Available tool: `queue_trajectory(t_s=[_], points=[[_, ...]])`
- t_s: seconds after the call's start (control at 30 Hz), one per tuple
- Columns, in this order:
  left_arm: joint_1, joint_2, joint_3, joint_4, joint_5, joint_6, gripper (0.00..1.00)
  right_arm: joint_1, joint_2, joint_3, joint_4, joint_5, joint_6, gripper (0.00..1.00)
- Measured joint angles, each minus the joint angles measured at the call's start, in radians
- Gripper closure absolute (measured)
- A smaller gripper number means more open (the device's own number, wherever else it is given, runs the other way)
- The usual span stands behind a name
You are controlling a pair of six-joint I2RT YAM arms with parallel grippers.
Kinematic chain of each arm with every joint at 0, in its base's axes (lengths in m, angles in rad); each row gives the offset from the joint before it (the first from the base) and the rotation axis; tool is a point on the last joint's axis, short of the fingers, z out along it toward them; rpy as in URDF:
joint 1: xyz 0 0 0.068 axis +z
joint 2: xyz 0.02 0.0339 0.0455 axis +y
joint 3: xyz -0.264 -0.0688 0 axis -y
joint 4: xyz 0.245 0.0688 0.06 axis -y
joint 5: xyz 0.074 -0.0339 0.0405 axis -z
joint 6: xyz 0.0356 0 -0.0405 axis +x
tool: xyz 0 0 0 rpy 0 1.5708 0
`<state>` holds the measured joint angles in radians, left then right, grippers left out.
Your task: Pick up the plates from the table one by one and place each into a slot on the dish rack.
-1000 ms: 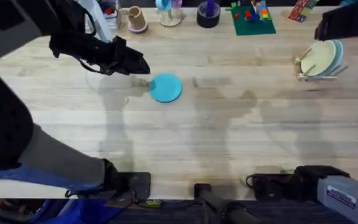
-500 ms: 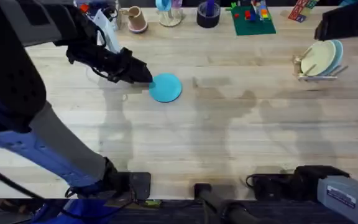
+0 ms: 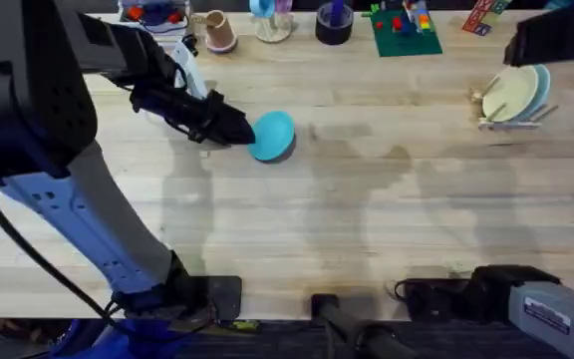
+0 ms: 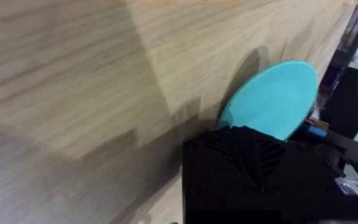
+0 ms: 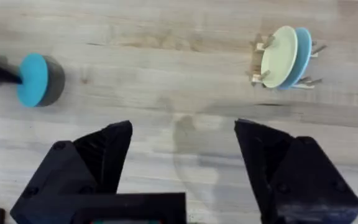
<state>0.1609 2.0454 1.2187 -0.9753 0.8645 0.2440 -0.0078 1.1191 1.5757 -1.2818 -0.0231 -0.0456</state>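
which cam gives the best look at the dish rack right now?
Right wrist. It shows the dish rack whole and unobstructed, with a cream plate and a pale blue plate standing in it. Overhead has the rack near the right edge, partly under a dark arm. Left wrist faces the turquoise plate instead.

Plates: three in all, one turquoise plate (image 3: 272,135), one cream plate (image 3: 511,98) and one pale blue plate (image 3: 540,88).
Plates in the dish rack (image 3: 488,110): two, the cream one and the pale blue one, standing on edge side by side.
Plates away from the rack: one, the turquoise one, tilted up off the tabletop (image 3: 367,219).
Dish racks: one.
Tabletops: one.
End effectors: two, the left end effector (image 3: 239,132) and the right end effector (image 5: 182,158).
Black containers: one round container (image 3: 334,24) at the tabletop's far edge.
Cups: three, one tan cup (image 3: 218,32), one blue cup and one purple cup at the far edge.
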Motion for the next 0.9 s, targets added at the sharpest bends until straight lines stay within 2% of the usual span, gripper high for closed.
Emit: queue_trajectory(t_s=[0.43,0.6,0.9], points=[[-0.003,0.002,0.000,0.001,0.004,-0.005,0.960,0.000,0.000,0.000,-0.021,0.000,0.000,0.009],[-0.004,0.002,0.000,0.001,0.004,-0.005,0.960,-0.001,0.005,0.000,-0.021,-0.037,0.055,0.007],[-0.003,0.002,0.000,0.001,0.004,-0.005,0.960,-0.001,0.147,0.004,-0.004,-0.156,0.166,0.007]])
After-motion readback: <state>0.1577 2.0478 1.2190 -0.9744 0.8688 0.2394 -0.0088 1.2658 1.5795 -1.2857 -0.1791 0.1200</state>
